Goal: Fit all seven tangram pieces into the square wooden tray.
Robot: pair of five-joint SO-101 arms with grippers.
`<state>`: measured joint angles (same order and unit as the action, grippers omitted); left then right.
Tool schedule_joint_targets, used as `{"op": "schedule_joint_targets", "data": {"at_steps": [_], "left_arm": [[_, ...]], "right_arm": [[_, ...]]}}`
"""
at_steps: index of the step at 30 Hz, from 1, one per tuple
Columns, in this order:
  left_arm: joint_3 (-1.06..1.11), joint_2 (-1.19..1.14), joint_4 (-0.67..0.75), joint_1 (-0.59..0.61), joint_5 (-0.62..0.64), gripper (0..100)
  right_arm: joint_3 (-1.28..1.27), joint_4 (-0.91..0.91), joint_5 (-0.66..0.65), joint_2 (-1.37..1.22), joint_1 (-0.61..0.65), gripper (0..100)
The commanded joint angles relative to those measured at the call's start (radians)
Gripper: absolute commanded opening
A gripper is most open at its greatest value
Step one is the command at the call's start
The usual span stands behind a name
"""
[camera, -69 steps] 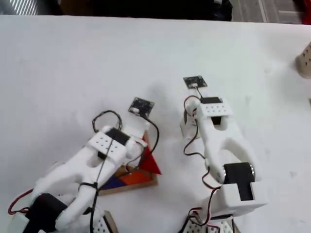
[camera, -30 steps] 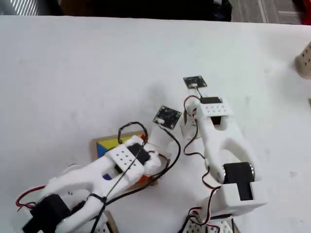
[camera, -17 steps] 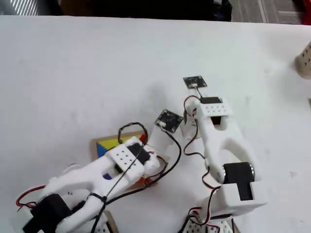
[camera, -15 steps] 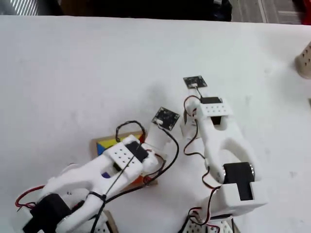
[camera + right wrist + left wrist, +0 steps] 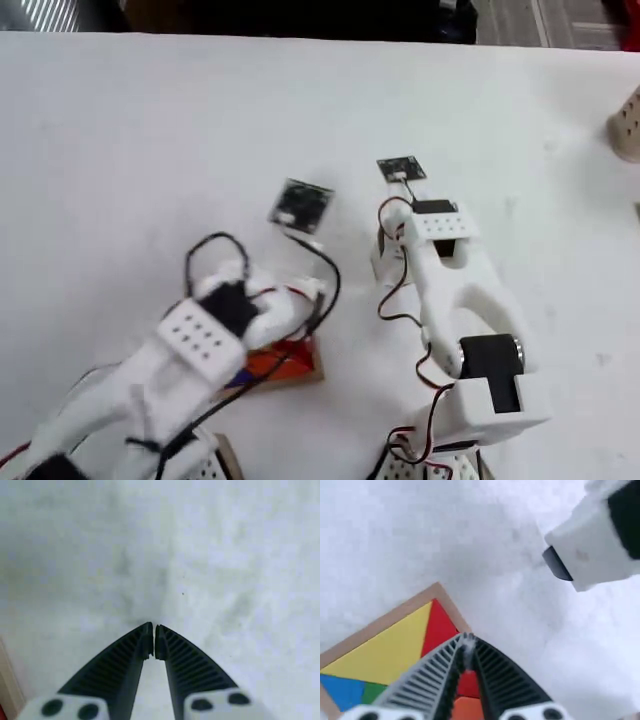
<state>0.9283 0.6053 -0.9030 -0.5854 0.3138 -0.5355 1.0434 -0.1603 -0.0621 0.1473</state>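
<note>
Since the left claw [image 5: 466, 645], shut on nothing, hangs over the red piece [image 5: 439, 626] at a corner of the tray [image 5: 385, 620], by the table's [image 5: 150, 130] near edge, that arm is nearer; the right claw [image 5: 153, 640], likewise shut and empty, sits off the tray's side.

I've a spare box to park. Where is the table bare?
Bare: the far table beyond both arms, and the strip between the right arm and the tan block. Crowded: the near edge around the tray and left arm.
</note>
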Motion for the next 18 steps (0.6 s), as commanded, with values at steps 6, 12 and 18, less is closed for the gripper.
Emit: {"op": "schedule_joint_targets", "data": {"at_steps": [6, 12, 18], "left_arm": [[0.288, 0.395, -0.040, 0.166, -0.011, 2], [0.290, 0.271, 0.015, 0.168, -0.011, 2], [0.195, 0.143, -0.103, 0.168, -0.069, 2]], "right_arm": [[0.044, -0.012, -0.003, 0.012, -0.004, 1.7], [0.044, -0.013, -0.003, 0.008, -0.005, 1.7], [0.044, -0.015, -0.003, 0.008, -0.007, 1.7]]}}
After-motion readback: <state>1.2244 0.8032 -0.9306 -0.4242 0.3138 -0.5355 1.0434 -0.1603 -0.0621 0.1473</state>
